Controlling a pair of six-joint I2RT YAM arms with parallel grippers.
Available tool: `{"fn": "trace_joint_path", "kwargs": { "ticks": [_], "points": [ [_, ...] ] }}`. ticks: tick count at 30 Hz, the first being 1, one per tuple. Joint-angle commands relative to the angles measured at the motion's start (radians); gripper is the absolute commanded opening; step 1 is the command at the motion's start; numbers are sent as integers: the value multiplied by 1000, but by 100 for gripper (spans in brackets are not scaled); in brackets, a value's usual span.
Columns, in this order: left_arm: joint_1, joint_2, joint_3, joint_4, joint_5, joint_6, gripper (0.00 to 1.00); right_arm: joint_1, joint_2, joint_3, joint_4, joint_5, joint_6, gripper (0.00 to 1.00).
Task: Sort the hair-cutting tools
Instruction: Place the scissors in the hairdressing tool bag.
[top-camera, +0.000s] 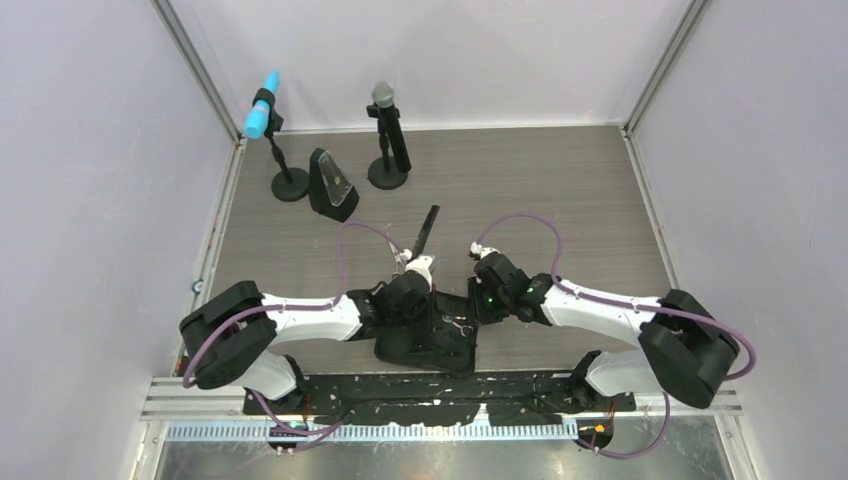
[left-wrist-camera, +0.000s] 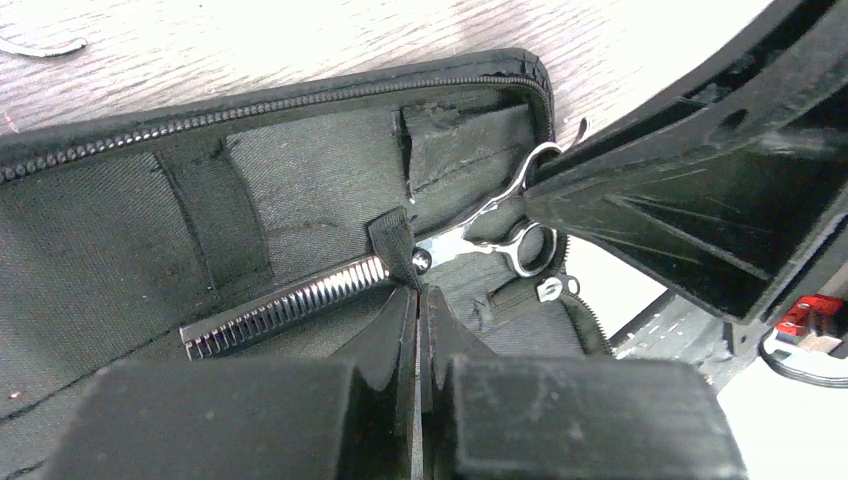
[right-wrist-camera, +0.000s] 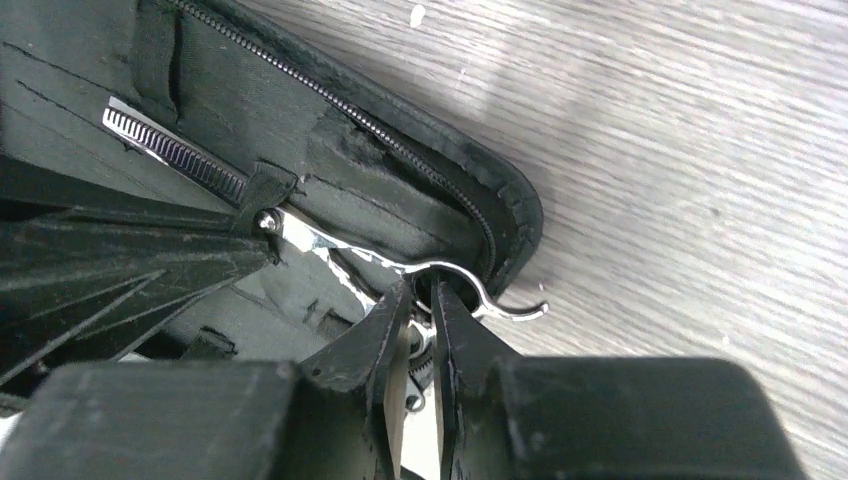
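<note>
A black zippered pouch (left-wrist-camera: 120, 230) lies open near the table's front edge (top-camera: 400, 350). Silver scissors with a toothed blade (left-wrist-camera: 300, 298) lie inside it, under a black strap (left-wrist-camera: 393, 240). My right gripper (right-wrist-camera: 428, 292) is closing on the scissors' handle ring (right-wrist-camera: 470, 290) at the pouch's rounded end. It fills the right of the left wrist view (left-wrist-camera: 700, 200). My left gripper (left-wrist-camera: 418, 300) is shut, its tips against the foot of the strap. I cannot tell whether it pinches it. The long black comb (top-camera: 428, 230) lies on the table beyond both grippers. The hair clips are not clearly visible.
Two microphones on round black bases stand at the back, one blue-headed (top-camera: 265, 112) and one grey-headed (top-camera: 384, 98). A black wedge-shaped stand with a clear plate (top-camera: 333, 186) stands between them. Enclosure walls close the table left, right and back.
</note>
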Motion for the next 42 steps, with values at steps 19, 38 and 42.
{"fn": "trace_joint_path", "kwargs": {
  "ticks": [19,38,42],
  "points": [
    [-2,28,166,-63,120,113,29,84,197,25,232,-143,-2,17],
    [297,-246,182,-727,-75,165,58,84,-130,79,-118,57,-37,44],
    [319,-150,196,-711,2,171,59,87,-151,21,-134,48,34,48]
  ]
}}
